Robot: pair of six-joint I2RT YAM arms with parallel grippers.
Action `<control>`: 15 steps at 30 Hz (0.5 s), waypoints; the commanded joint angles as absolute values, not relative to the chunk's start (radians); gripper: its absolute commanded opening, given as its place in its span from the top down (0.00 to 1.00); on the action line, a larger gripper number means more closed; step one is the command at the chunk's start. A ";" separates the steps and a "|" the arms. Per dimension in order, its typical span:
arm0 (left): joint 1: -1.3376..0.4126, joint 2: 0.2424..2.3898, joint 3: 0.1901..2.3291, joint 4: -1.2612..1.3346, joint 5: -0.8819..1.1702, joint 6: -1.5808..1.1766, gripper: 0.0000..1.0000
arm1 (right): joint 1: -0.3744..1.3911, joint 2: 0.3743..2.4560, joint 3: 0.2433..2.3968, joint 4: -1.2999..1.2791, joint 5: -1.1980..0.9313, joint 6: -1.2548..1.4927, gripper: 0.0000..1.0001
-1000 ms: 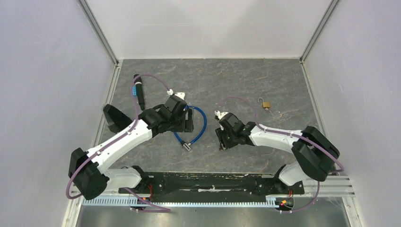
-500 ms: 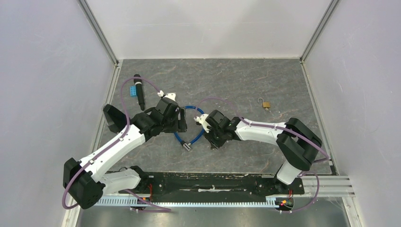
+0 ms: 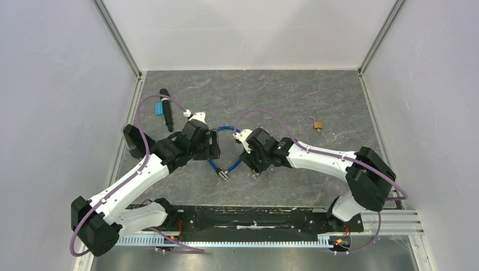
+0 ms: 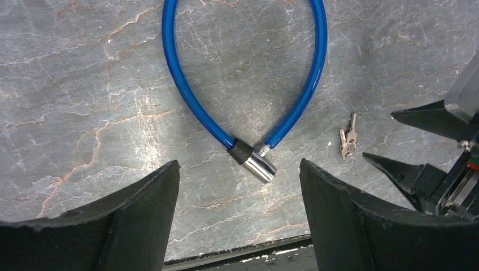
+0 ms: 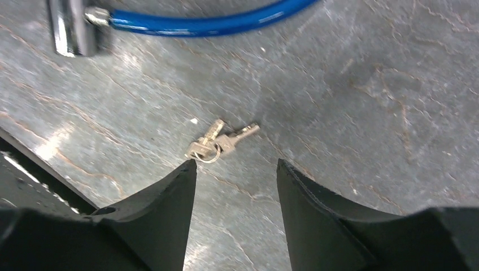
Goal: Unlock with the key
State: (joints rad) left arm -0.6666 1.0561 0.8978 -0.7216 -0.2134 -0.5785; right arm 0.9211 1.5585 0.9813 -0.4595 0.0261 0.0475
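Plainly, the small silver keys on a ring (image 5: pixel 220 141) lie flat on the grey marbled worktop (image 5: pixel 367 84) just ahead of the right gripper (image 5: pixel 236 165), its jaws apart and empty; so thin, they could skid away when pinched. The left gripper (image 4: pixel 238 168) gapes wide, empty, above the blue cable lock with chrome barrel (image 4: pixel 261 168), which, unheld, may shift.

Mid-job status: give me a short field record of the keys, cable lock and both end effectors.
keys: loose on the table, not held
cable lock: blue loop, both ends at the barrel, flat on the table
left end effector: open, over the barrel
right end effector: open, keys just ahead of its tips
padlock: far right, apart from both arms
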 commanded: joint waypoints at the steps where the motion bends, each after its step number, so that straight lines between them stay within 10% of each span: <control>1: -0.654 1.010 0.899 -0.693 -0.270 -0.584 0.17 | 0.952 1.581 0.977 -0.323 0.025 0.108 0.43; 15: -0.600 0.929 0.884 -0.741 -0.301 -0.578 0.17 | 0.960 1.717 1.009 -0.305 -0.052 0.069 0.50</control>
State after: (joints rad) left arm -0.6113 0.9390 0.8925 -0.7364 -0.2802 -0.5785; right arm 0.9535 1.7187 0.9958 -0.3309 -0.0032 0.0814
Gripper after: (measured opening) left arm 0.829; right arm 0.505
